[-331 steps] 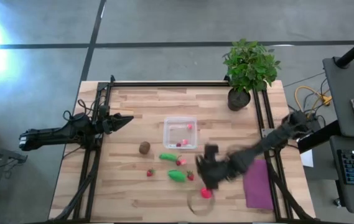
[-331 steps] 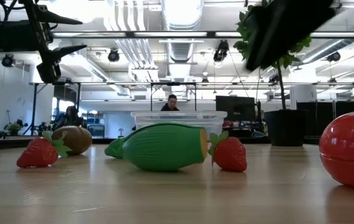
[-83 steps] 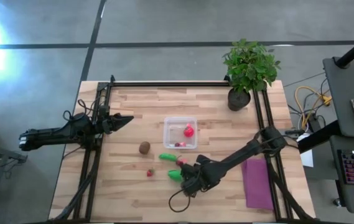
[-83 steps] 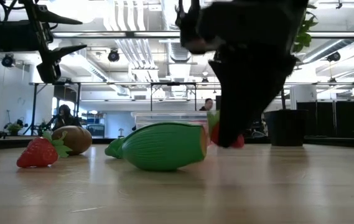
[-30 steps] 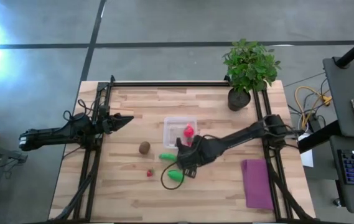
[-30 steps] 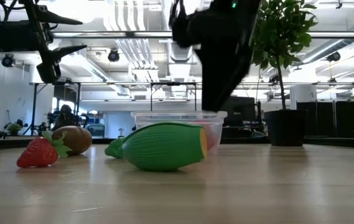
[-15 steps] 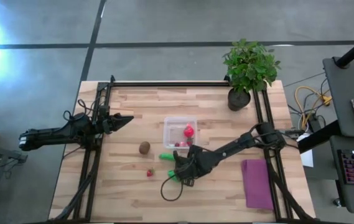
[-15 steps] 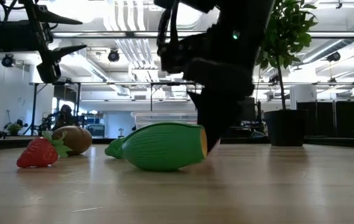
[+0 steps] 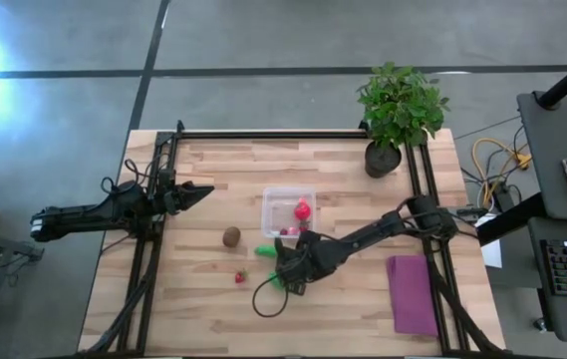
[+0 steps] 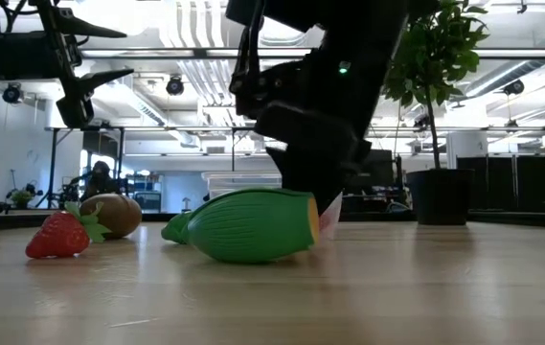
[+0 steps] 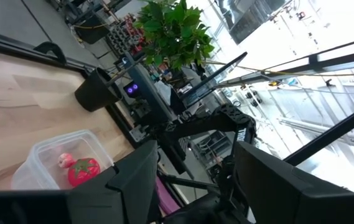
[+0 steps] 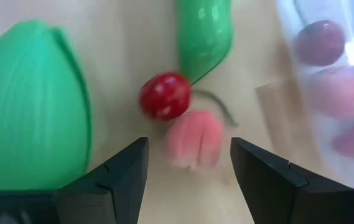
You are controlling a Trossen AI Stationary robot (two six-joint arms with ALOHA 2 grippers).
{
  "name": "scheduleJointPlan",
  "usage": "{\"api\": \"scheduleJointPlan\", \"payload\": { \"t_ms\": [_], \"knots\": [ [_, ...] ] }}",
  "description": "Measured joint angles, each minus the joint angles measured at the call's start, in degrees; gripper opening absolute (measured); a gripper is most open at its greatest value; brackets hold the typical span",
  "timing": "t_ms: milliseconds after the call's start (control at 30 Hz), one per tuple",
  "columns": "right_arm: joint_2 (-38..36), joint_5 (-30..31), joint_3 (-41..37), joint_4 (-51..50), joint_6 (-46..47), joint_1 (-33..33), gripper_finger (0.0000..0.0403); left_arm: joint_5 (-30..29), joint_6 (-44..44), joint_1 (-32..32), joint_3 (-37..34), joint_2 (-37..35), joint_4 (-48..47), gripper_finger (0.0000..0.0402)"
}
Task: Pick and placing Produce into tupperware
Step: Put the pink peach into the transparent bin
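Note:
The clear tupperware (image 9: 289,199) stands mid-table and holds a red-pink ball (image 9: 303,209) and some berries. My right gripper (image 12: 189,177) is open, low over the table just near of the tupperware. Its fingers stand either side of a pink berry (image 12: 195,140) without touching it. A red berry (image 12: 165,96) and a slim green piece (image 12: 204,34) lie just beyond. The fat green piece (image 12: 30,106) lies beside them. The brown kiwi (image 9: 231,236) and a strawberry (image 9: 240,277) lie to the left. My left gripper (image 9: 201,189) waits, open, at the table's left side.
A potted plant (image 9: 400,110) stands at the far right corner. A purple cloth (image 9: 413,294) lies at the near right. A dark cable loop (image 9: 271,299) hangs from my right arm onto the table. Black rails (image 9: 153,249) run along both sides.
My right gripper has gone left and down, to just over the berries beside the fat green piece. The red-pink ball has gone from the table into the tupperware, and a strawberry is gone from beside the fat green piece.

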Motion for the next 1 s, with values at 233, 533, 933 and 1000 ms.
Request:
{"api": "scheduleJointPlan", "payload": {
  "t_ms": [233, 533, 933, 1000],
  "knots": [
    [0.0, 0.1, 0.0, 0.3, 0.0, -1.8, 0.0219, 0.0, 0.0, 0.0, 0.0, 0.0, 0.0, 0.0201],
    [0.0, 0.0, 0.0, 0.4, 0.0, -2.1, 0.0186, 0.0, 0.0, 0.0, 0.0, 0.0, 0.0, 0.0201],
    [-0.8, -1.6, 2.1, 0.3, 0.0, -2.1, 0.0120, 0.0, 0.0, 0.0, 0.0, 0.0, 0.0, 0.0201],
    [-2.0, -1.3, 3.0, 0.3, 0.0, -2.1, 0.0118, 0.0, 0.0, 0.0, 0.0, 0.0, 0.0, 0.0201]
  ]
}}
